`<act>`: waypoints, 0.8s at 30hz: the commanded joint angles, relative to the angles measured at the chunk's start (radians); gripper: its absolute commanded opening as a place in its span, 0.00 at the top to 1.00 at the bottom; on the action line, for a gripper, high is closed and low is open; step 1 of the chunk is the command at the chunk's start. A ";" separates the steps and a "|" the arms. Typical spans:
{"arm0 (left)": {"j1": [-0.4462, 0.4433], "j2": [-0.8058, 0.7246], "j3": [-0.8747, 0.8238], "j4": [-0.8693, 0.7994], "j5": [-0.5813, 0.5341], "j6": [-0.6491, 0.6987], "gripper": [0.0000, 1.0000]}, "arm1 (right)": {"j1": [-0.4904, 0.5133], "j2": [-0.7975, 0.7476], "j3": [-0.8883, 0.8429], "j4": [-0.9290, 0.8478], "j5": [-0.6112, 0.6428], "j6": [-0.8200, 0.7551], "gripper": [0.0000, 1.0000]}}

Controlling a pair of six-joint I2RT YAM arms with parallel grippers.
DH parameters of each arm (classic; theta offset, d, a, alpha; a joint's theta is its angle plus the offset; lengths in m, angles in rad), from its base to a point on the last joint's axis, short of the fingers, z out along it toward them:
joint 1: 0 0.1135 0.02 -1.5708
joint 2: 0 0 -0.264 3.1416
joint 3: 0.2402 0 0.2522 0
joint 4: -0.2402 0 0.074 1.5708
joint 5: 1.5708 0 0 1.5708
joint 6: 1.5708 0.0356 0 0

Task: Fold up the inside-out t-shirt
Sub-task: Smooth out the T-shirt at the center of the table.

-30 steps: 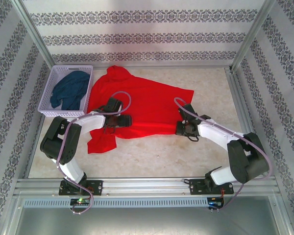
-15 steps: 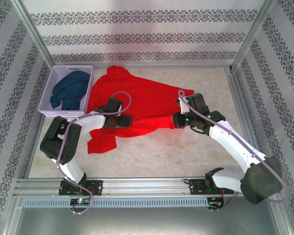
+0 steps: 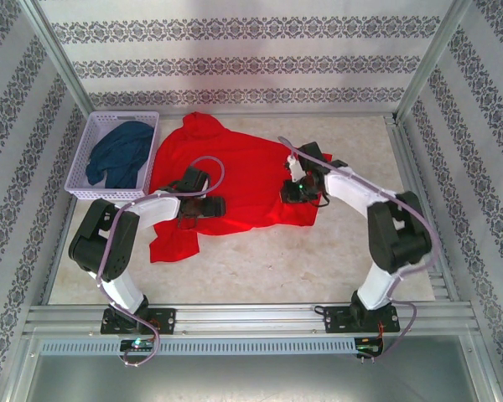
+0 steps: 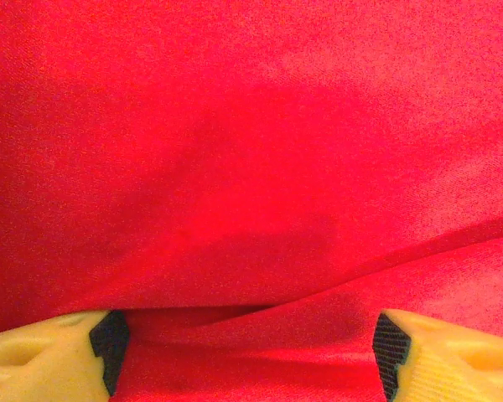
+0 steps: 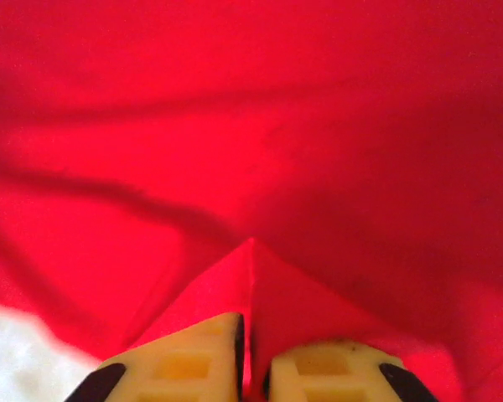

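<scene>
The inside-out t-shirt (image 3: 235, 167) lies spread in plain red on the table, its right side still spread out. My left gripper (image 3: 203, 207) rests on its lower left part. In the left wrist view that gripper (image 4: 250, 342) is open, its fingers wide apart with a low ridge of the red t-shirt (image 4: 251, 126) between them. My right gripper (image 3: 298, 193) sits over the shirt's right part. In the right wrist view it (image 5: 251, 352) is shut on a peaked fold of the shirt (image 5: 277, 126), with fabric pinched between the yellow fingers (image 5: 193, 356).
A white lattice basket (image 3: 90, 132) stands at the back left, holding a dark navy garment (image 3: 117, 155). Metal frame posts and patterned walls enclose the table. Bare tabletop (image 3: 352, 243) lies to the right of and in front of the shirt.
My right arm has swung left and back, lifting only a pinch of the shirt's right side. The left arm has stayed where it was.
</scene>
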 commanded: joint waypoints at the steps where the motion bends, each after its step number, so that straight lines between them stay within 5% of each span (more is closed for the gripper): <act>1: 0.009 -0.003 -0.012 -0.028 -0.013 0.016 0.21 | -0.030 0.054 0.094 -0.062 0.146 0.032 0.76; 7: 0.009 0.001 -0.011 -0.025 -0.005 0.018 0.21 | -0.045 -0.041 0.043 -0.108 0.253 0.016 0.60; 14: 0.009 0.010 -0.003 -0.028 0.000 0.023 0.21 | 0.047 -0.211 -0.117 -0.042 0.177 0.057 0.50; 24: 0.008 0.008 -0.002 -0.028 0.002 0.023 0.21 | 0.155 -0.006 0.026 -0.124 0.391 0.009 0.48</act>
